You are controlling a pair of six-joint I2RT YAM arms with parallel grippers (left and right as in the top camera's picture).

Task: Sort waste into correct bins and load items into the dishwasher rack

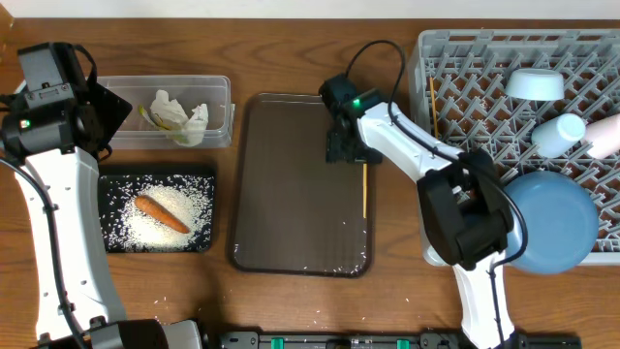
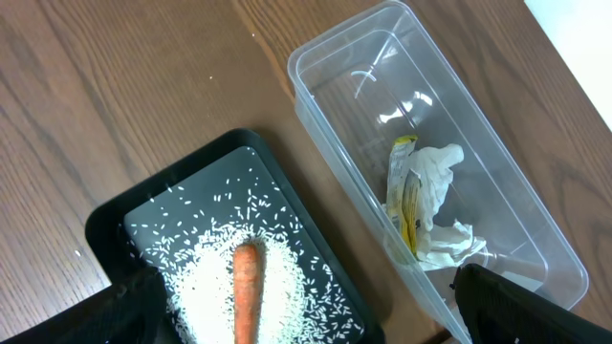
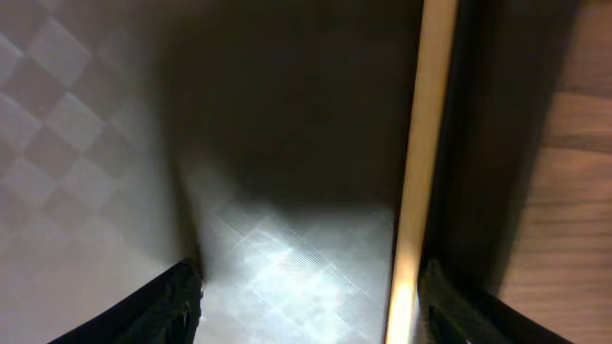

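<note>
Carrot [image 1: 161, 214] on rice [image 1: 136, 229] in black tray [image 1: 110, 188], tissue [image 1: 186, 118] in clear tub [image 1: 219, 97]

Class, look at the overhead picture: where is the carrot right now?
The carrot lies on a heap of rice in the black tray, at the left of the overhead view, just below the clear tub.

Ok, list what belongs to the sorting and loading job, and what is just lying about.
Job: rack, plate, bowl, white cup, chopstick, clear tub, tissue, wrapper, black tray, rice, carrot.
Lying about: brown tray, with the chopstick lying on it.
</note>
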